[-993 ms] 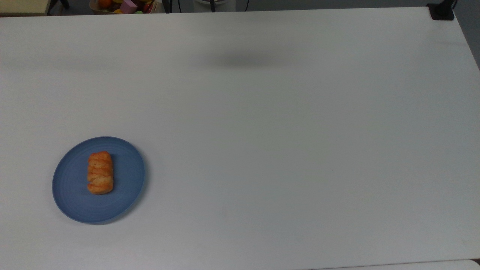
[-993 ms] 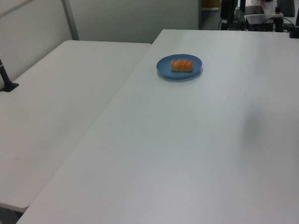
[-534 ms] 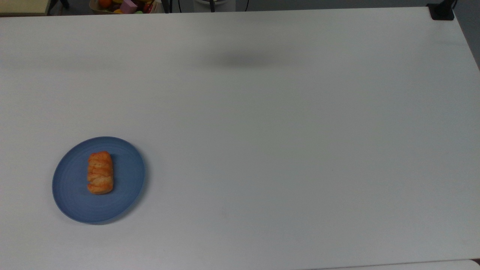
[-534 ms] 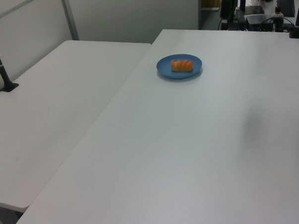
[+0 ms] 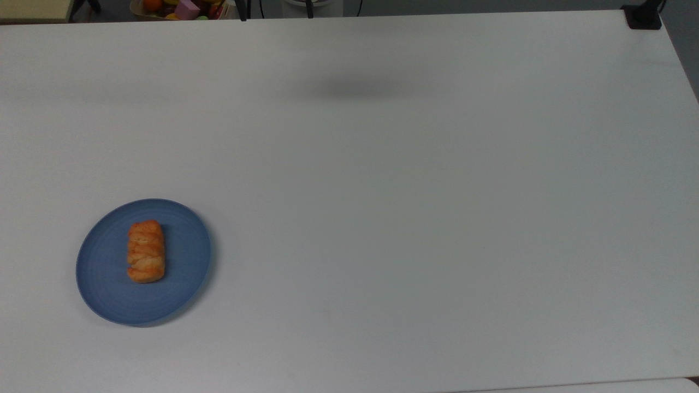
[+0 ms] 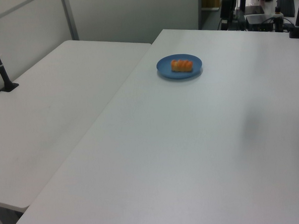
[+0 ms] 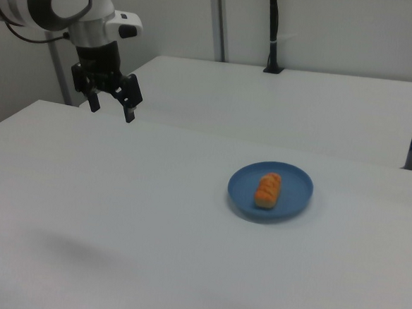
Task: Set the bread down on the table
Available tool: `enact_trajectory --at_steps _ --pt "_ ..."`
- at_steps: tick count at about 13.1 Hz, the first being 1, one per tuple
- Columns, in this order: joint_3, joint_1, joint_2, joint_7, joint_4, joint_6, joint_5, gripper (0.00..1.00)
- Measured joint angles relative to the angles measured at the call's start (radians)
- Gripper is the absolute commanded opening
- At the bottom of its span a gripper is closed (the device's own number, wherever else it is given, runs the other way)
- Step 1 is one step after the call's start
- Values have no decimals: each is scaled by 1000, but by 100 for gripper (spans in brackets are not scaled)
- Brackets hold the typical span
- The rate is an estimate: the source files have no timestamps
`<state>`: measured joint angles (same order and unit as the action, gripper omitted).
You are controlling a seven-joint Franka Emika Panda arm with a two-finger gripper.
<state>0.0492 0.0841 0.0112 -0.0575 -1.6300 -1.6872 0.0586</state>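
A round blue plate [image 5: 109,295] sits on the white desk [image 5: 415,229], toward the top view's lower left, and holds the bread [image 5: 146,251], a small golden-orange braided loaf lying flat a little off the plate's middle, its long axis running up and down in the top view. In the left view the plate [image 6: 166,70] lies far back with the bread [image 6: 181,65] across it; in the right view the bread [image 7: 268,190] lies at the middle of the plate [image 7: 295,201]. The end effector [image 7: 110,107] hangs high above the desk at the right view's upper left, well apart from the plate, its two dark fingers spread and grasping nothing. Against the pictures from a second ago, plate and bread lie exactly as they did, and the soft shadow [image 5: 360,87] on the desk has hardly shifted.
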Motion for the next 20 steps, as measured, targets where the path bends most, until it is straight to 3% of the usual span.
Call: enact_trajectory --at_steps 3,10,15,20 --pt "2 -2 -39 -66 21 -13 -2 100" --pt "13 -62 -283 -121 270 -59 -28 100" --pt "17 -147 -376 -177 315 -241 -28 100" --pt "17 -218 -525 -197 315 -584 8 100"
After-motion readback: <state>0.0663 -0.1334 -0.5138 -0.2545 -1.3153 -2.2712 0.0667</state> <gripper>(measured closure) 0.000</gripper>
